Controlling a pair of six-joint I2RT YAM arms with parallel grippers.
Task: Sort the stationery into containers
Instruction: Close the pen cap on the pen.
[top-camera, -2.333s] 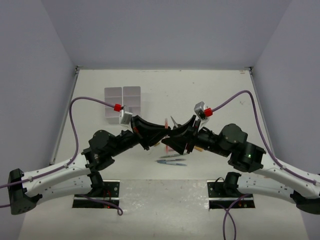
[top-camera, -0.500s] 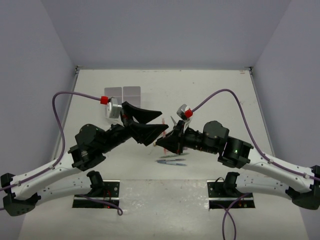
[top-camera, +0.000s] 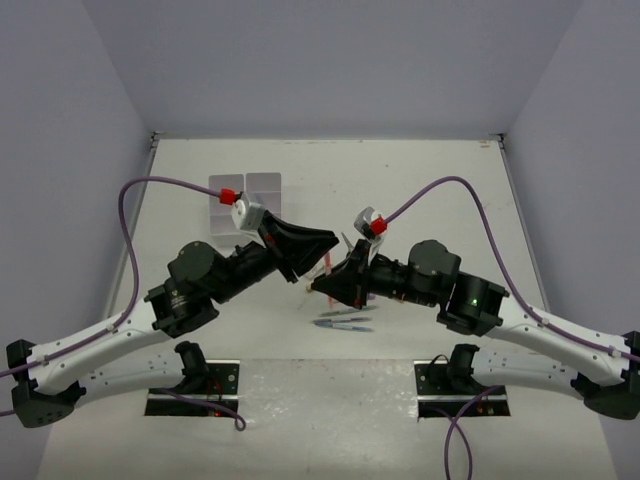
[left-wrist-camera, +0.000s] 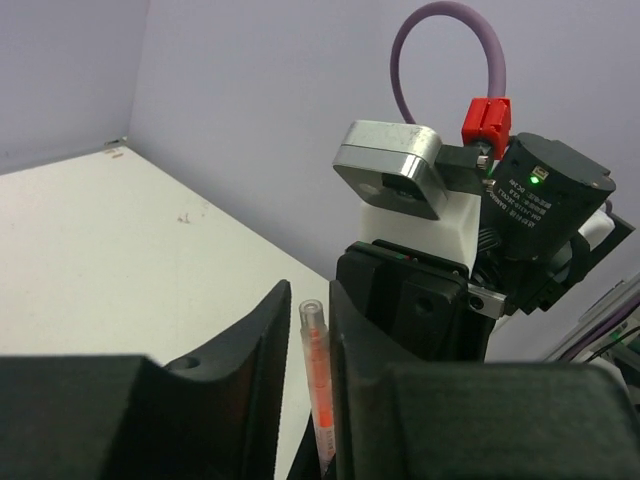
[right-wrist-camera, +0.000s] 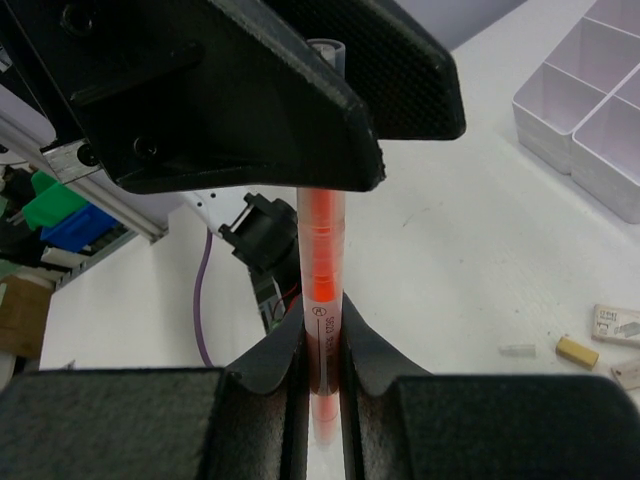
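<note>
Firstly, right wrist view: the right gripper (right-wrist-camera: 322, 345) is clamping the lower end of the marker (right-wrist-camera: 322, 240), both fingers pressing flat against its barrel. The marker is standing upright in that grip, its barrel showing pink-orange, with a clear cap at the top and small print near the fingers.

Left wrist view, same item from the other end: the left gripper (left-wrist-camera: 310, 295) is straddling the capped end with its jaws drawn narrow. One finger is lying against the barrel and a thin slit is showing beside the other. Whether it is actually squeezing cannot be told. Behind the marker, the right arm's wrist, with its silver camera (left-wrist-camera: 385, 165) and purple cable (left-wrist-camera: 400, 75), is blocking much of that view.

Overhead view: both arms are meeting over the middle of the table (top-camera: 420, 180), and their black bodies are hiding nearly all of the marker between them. The tray (top-camera: 264, 184) is sitting toward the far left, apart from the marker, with the left wrist covering its near edge. Three pens (top-camera: 345, 320) are lying side by side on the table just in front of the grippers.

Right wrist view only: a few small erasers (right-wrist-camera: 618, 325) are lying loose on the table near the tray.
</note>
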